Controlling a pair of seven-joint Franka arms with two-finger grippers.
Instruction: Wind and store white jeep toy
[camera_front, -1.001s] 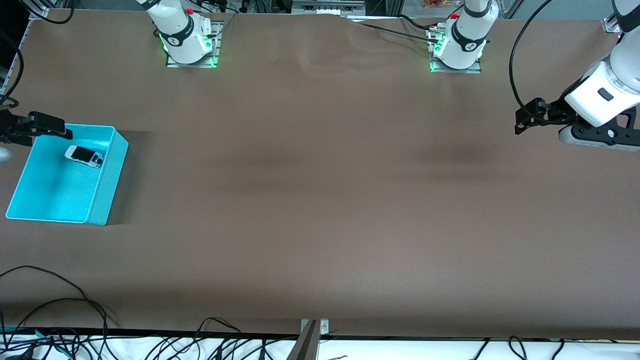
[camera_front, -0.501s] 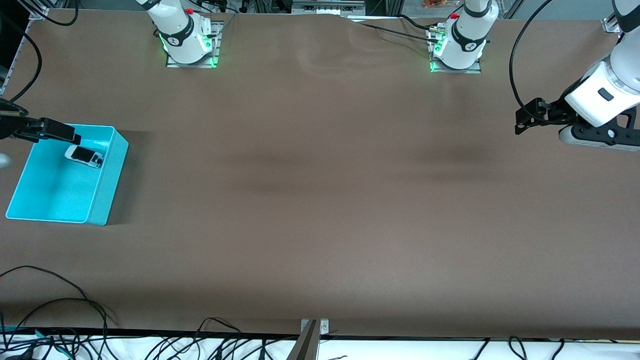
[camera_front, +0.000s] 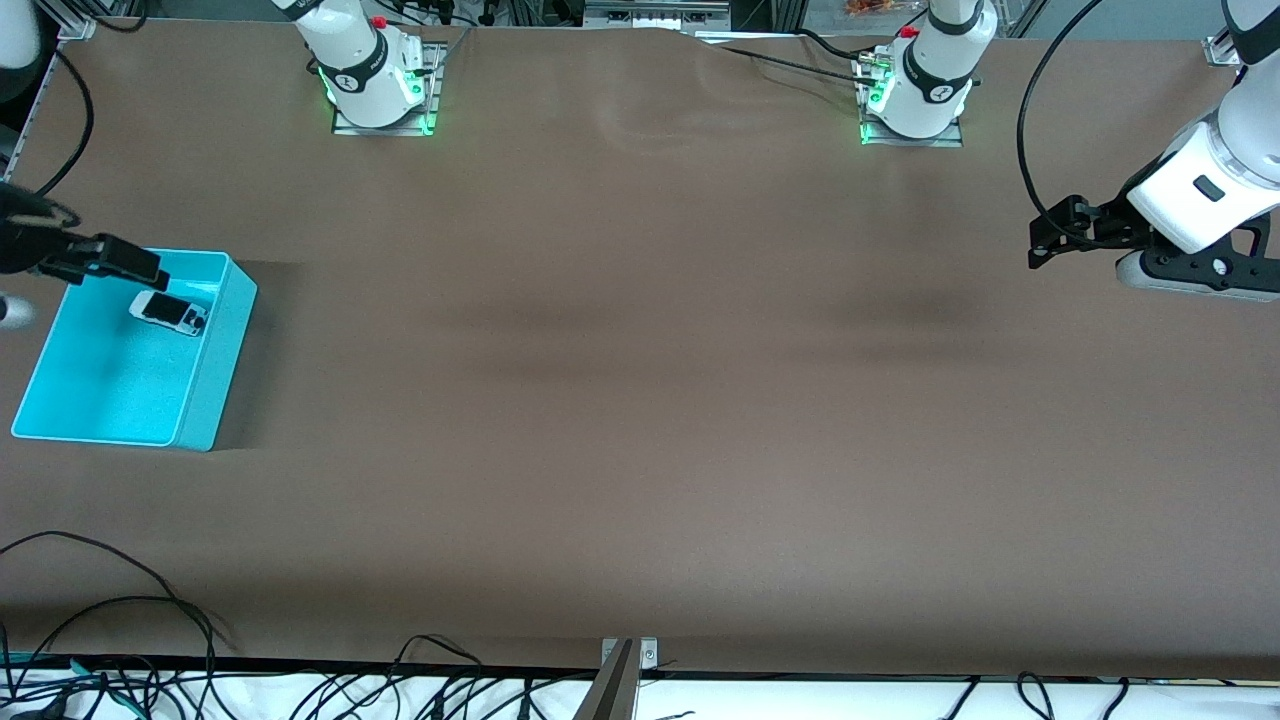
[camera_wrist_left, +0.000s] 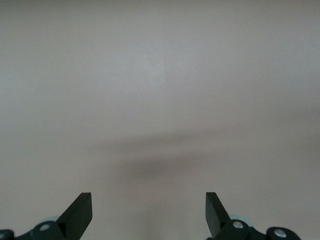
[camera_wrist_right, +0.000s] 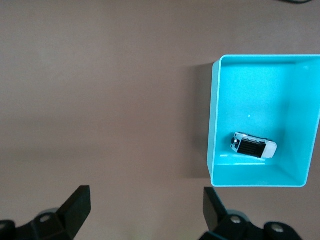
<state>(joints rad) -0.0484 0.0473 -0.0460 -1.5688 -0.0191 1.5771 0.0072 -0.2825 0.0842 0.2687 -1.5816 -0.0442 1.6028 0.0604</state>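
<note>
The white jeep toy (camera_front: 168, 312), with a black roof, lies inside the cyan bin (camera_front: 226, 330) at the right arm's end of the table. It lies close to the bin's wall farther from the front camera. The right wrist view shows the jeep (camera_wrist_right: 253, 145) in the bin (camera_wrist_right: 215, 125) too. My right gripper (camera_front: 140, 268) is open and empty, up in the air by the bin's rim. Its own view (camera_wrist_right: 147, 197) shows bare table between the fingers. My left gripper (camera_front: 1042, 245) is open and empty, raised over bare table at the left arm's end, as its own view (camera_wrist_left: 149, 200) shows.
Brown cloth (camera_front: 640, 380) covers the table. The two arm bases (camera_front: 375, 85) (camera_front: 915, 95) stand along the edge farthest from the front camera. Loose cables (camera_front: 110, 600) lie at the edge nearest that camera.
My right gripper has shifted slightly toward the left arm's end, over the bin's rim. The jeep, the bin and the left arm have stayed put.
</note>
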